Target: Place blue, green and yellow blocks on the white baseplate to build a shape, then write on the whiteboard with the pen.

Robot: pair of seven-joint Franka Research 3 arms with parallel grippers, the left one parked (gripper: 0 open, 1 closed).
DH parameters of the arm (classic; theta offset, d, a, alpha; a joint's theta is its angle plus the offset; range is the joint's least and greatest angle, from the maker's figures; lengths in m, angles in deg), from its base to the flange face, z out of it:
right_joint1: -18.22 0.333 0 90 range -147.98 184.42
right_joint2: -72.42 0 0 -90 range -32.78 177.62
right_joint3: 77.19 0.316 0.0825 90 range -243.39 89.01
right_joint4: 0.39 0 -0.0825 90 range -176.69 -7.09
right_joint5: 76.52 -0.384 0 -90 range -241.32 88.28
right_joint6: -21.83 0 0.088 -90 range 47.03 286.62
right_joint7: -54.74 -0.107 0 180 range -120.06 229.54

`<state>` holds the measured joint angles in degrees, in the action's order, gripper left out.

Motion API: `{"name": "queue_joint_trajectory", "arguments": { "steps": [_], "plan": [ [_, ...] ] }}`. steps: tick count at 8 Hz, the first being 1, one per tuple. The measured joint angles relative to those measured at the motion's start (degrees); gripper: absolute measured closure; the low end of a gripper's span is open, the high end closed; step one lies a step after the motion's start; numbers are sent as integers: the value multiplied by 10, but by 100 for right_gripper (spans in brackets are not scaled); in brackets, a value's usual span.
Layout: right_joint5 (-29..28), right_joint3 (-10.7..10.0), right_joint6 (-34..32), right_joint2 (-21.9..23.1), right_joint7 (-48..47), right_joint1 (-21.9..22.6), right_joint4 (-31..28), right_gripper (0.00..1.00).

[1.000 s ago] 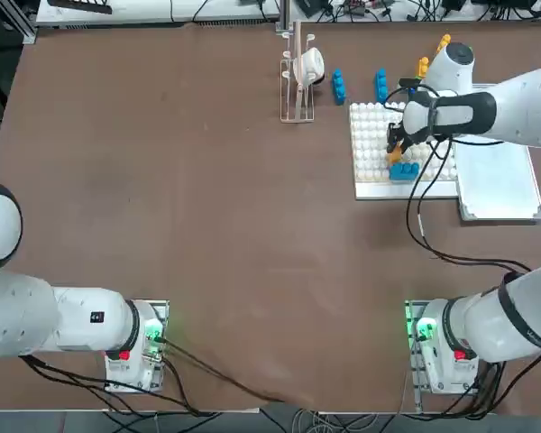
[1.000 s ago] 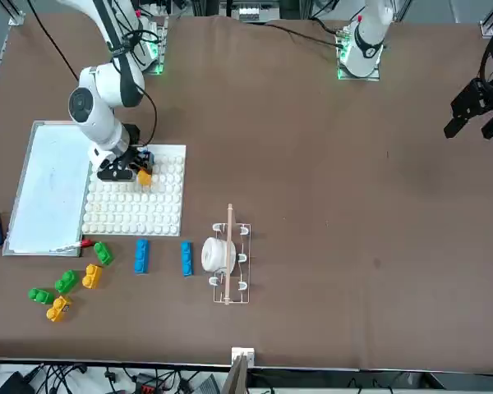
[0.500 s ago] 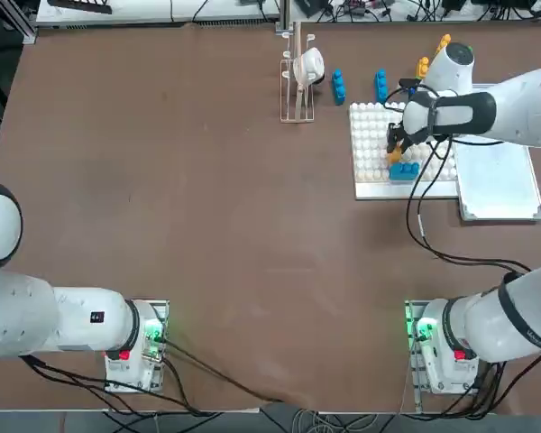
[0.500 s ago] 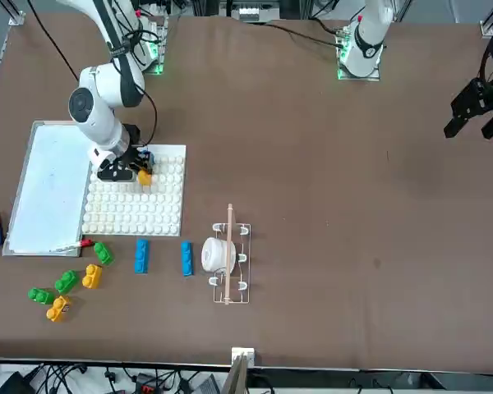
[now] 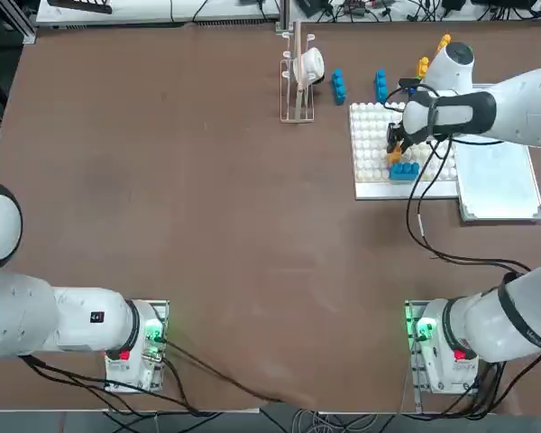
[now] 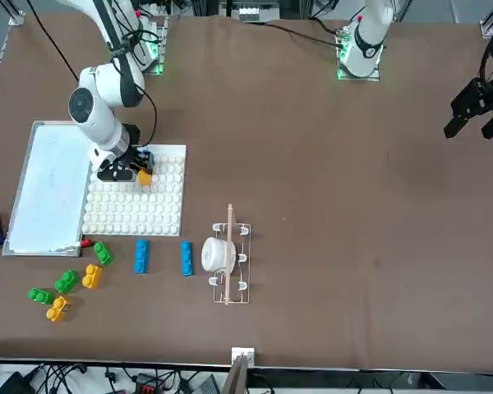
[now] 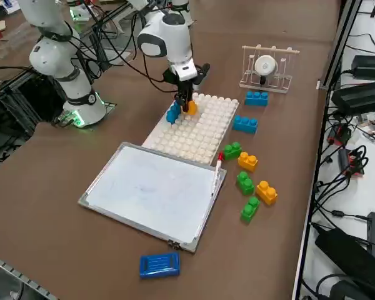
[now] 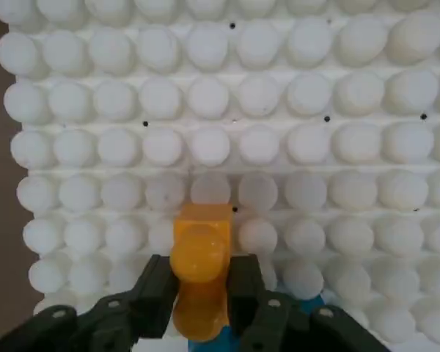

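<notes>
So the yellow block [image 8: 200, 282] is pinched between the right hand's [image 8: 199, 293] fingers, sitting right over the white baseplate [image 5: 371, 153], just at 12 o'clock of the blue block [image 5: 404, 170] already stuck on near the plate's 6 o'clock edge in the top view. Looks like light, rigid plastic with smooth sides, so I'd guess it can slip if squeezed off-centre; holding the flat side walls like this seems the right call. Pressing studs together probably takes a firm straight push. Spare blue, green and yellow blocks lie on the table past the plate's 12 o'clock side; the whiteboard [image 5: 496, 176] sits at 3 o'clock, the pen [image 7: 217, 167] on the board's edge.
</notes>
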<state>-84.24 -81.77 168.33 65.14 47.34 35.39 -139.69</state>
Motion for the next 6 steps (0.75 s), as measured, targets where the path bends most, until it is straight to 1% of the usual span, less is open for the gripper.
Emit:
{"name": "queue_joint_trajectory", "arguments": {
  "steps": [6],
  "plan": [
    [0,0,-22,16,3,1,-1,59]
  ]
}}
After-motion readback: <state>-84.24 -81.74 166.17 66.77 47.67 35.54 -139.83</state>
